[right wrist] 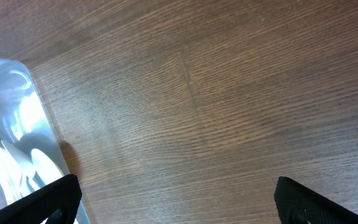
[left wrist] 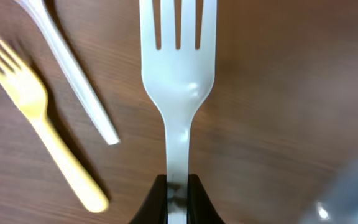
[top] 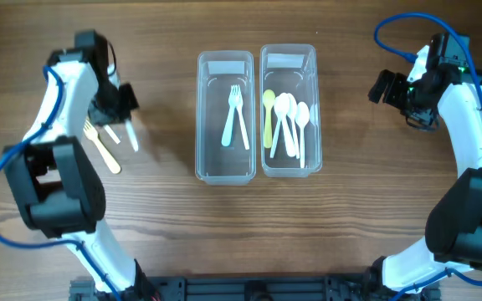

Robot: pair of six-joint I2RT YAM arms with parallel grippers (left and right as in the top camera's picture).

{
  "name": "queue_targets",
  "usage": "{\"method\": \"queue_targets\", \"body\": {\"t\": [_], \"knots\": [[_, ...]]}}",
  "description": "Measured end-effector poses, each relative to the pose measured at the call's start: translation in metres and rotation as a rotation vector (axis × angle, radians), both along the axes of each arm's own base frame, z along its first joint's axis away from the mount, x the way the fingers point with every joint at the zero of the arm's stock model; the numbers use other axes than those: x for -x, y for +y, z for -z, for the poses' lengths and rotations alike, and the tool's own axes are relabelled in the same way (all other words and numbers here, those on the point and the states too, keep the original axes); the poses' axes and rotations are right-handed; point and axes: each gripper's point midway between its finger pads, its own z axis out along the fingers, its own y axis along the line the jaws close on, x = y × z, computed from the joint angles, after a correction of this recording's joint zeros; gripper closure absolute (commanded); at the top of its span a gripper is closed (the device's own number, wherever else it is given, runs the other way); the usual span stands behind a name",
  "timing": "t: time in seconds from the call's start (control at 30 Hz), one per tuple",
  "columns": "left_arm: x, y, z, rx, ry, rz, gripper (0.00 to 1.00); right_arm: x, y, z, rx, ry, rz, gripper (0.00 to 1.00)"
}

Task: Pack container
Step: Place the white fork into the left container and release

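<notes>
Partway done. Left bin [top: 202,125] holds two pale pieces, one a fork; right bin [top: 289,70] holds the spoons [top: 288,117]. Left pincer [left wrist: 177,186] is clenched on the white fork [left wrist: 178,81] by its handle, at 9 o'clock of the bins, not yet over one. Loose on the counter [top: 166,234]: yellow fork [left wrist: 42,124] and white handle [left wrist: 79,87], at 9–10 o'clock of the held fork. Right pincer [right wrist: 176,183] is released and empty, at 3 o'clock. My read: three pieces left.

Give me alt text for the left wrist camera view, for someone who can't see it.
The left gripper pinches the handle of a white plastic fork, tines pointing up the frame, with the wooden table behind it. On the table to its left lie a yellow fork and a white utensil whose head is out of frame.
</notes>
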Motion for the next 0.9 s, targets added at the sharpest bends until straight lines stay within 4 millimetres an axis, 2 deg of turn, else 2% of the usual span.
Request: {"method": "queue_targets", "body": {"t": [0.07, 0.1, 0.13, 0.2, 0.23, 0.3, 0.4, 0.47, 0.57, 0.63, 0.67, 0.7, 0.8, 0.9], "knots": [[-0.014, -0.022, -0.042, 0.020, -0.099, 0.049, 0.96, 0.000, 0.000, 0.000, 0.000, 0.000, 0.000, 0.01], [-0.021, -0.041, -0.068, 0.033, -0.177, 0.093, 0.96, 0.000, 0.000, 0.000, 0.000, 0.000, 0.000, 0.01], [-0.023, -0.063, -0.092, 0.044, -0.242, 0.145, 0.96, 0.000, 0.000, 0.000, 0.000, 0.000, 0.000, 0.00], [-0.015, -0.104, -0.119, 0.071, -0.306, 0.244, 0.96, 0.000, 0.000, 0.000, 0.000, 0.000, 0.000, 0.00], [-0.010, -0.127, -0.123, 0.085, -0.316, 0.297, 0.96, 0.000, 0.000, 0.000, 0.000, 0.000, 0.000, 0.01], [-0.004, -0.160, -0.119, 0.097, -0.309, 0.368, 0.95, 0.000, 0.000, 0.000, 0.000, 0.000, 0.000, 0.00], [-0.002, -0.204, -0.088, 0.092, -0.295, 0.440, 0.84, 0.000, 0.000, 0.000, 0.000, 0.000, 0.000, 0.00], [-0.002, -0.214, -0.070, 0.086, -0.273, 0.458, 0.74, 0.000, 0.000, 0.000, 0.000, 0.000, 0.000, 0.00], [0.001, -0.223, -0.029, 0.067, -0.194, 0.462, 0.64, 0.000, 0.000, 0.000, 0.000, 0.000, 0.000, 0.01], [0.001, -0.223, -0.012, 0.058, -0.165, 0.454, 0.55, 0.000, 0.000, 0.000, 0.000, 0.000, 0.000, 0.00], [0.000, -0.222, -0.010, 0.055, -0.161, 0.446, 0.51, 0.000, 0.000, 0.000, 0.000, 0.000, 0.000, 0.01], [0.000, -0.222, -0.010, 0.055, -0.161, 0.444, 0.46, 0.000, 0.000, 0.000, -0.001, 0.001, 0.000, 0.01], [0.002, -0.217, -0.027, 0.052, -0.149, 0.428, 0.42, 0.000, 0.000, 0.000, 0.000, 0.000, 0.000, 0.00], [-0.001, -0.199, -0.068, 0.018, -0.212, 0.395, 0.32, 0.000, 0.000, 0.000, 0.000, 0.001, 0.000, 0.00]]}}
